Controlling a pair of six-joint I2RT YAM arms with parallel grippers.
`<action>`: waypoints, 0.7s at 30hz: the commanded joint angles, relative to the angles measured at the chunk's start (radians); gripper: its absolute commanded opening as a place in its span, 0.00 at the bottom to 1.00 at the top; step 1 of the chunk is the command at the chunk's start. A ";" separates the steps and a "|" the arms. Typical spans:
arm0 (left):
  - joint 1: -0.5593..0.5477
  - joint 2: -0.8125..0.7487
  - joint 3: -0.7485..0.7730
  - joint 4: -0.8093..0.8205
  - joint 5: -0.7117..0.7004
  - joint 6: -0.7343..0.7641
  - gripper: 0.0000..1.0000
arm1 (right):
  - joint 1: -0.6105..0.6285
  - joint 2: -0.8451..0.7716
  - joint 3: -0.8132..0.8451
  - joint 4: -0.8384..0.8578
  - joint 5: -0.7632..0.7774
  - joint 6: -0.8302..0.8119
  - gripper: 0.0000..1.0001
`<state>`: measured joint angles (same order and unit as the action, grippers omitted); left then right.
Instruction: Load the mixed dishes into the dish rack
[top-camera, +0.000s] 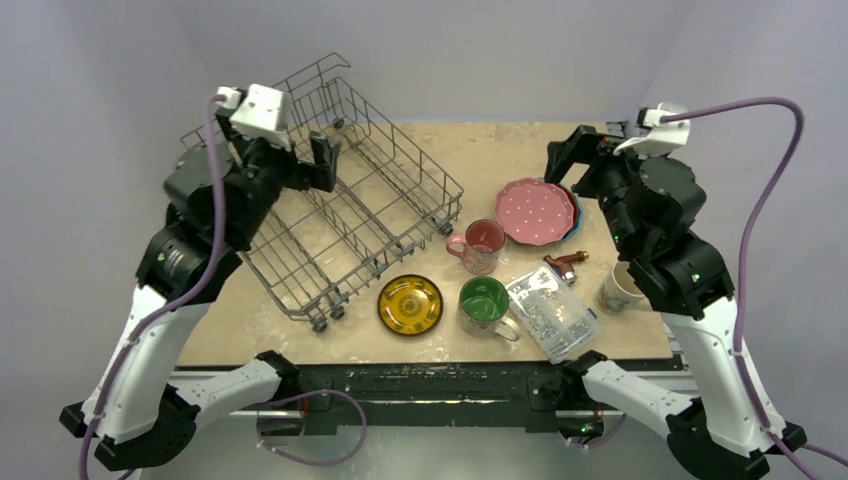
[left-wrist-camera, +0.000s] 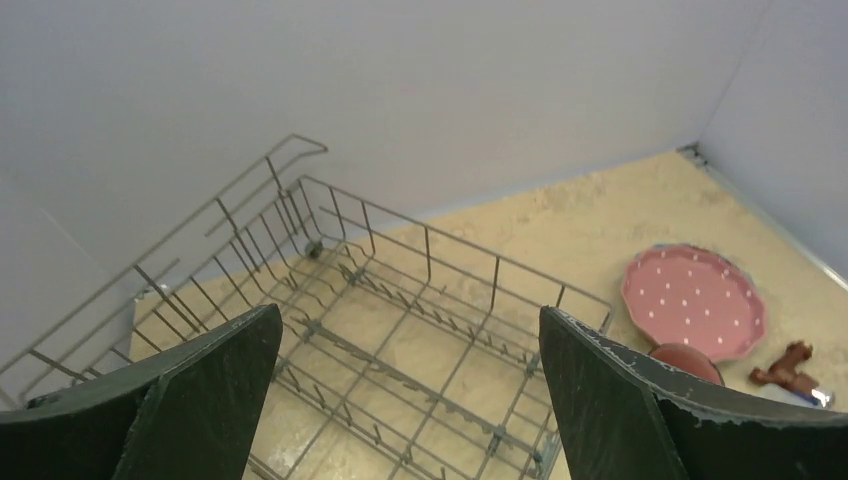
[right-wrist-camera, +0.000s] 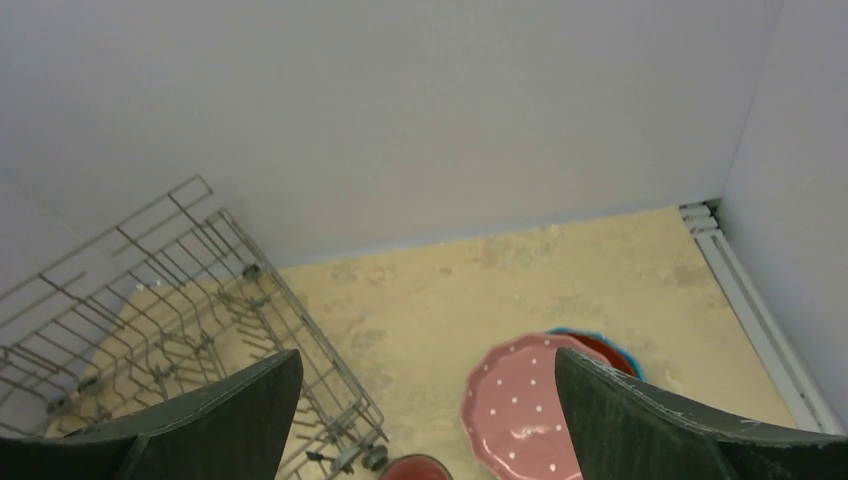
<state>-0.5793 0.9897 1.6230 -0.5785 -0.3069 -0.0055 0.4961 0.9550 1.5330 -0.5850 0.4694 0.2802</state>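
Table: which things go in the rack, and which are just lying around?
For the job: dish rack, plate stack with the pink dotted one on top, yellow plate, pink mug, green mug, cream mug.
Just lying about: clear box of small metal parts, small reddish-brown object.

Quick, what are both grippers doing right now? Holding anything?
Left gripper: open, holding nothing.
Right gripper: open, holding nothing.
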 joint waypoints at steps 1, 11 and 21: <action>0.002 -0.005 -0.079 0.049 0.090 -0.019 1.00 | -0.004 -0.010 -0.075 -0.058 -0.051 0.030 0.99; 0.004 0.016 -0.275 0.101 0.350 -0.165 1.00 | -0.004 -0.053 -0.276 -0.171 -0.208 0.198 0.99; 0.000 -0.031 -0.334 0.152 0.251 -0.139 1.00 | 0.178 0.137 -0.398 -0.235 -0.294 0.171 0.99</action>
<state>-0.5762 0.9657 1.2945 -0.4980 -0.0319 -0.1390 0.5777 1.0752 1.1580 -0.7944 0.1986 0.4713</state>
